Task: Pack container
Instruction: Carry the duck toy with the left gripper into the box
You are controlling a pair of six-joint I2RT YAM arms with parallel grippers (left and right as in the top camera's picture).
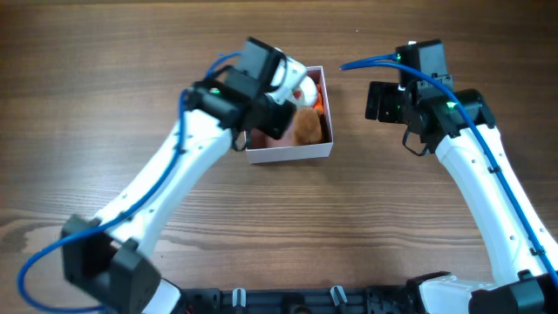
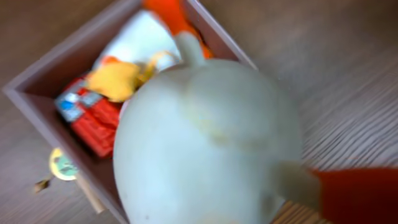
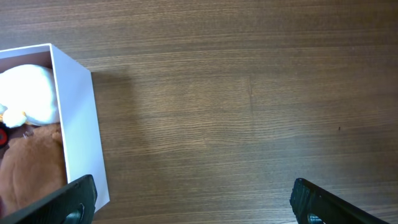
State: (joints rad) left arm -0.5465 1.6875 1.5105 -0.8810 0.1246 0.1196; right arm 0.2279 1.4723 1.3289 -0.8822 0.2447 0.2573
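Note:
The container [image 1: 288,154], a white-walled box with a pink inside, sits at the table's far middle. It holds a brown plush [image 1: 307,126] and other toys. My left gripper [image 1: 283,98] hangs over its left half, shut on a white plush toy [image 1: 299,83]. That white plush toy [image 2: 205,143] fills the left wrist view, hiding the fingers, with the container [image 2: 37,81] below it holding a yellow toy [image 2: 115,79] and a red packet [image 2: 93,121]. My right gripper [image 1: 380,100] stands open over bare wood right of the container [image 3: 78,124]; nothing lies between its fingers [image 3: 196,202].
A small round tag on a stick [image 2: 62,165] lies on the wood just outside the container's wall. Both white arms reach in from the near edge. The tabletop is brown wood grain.

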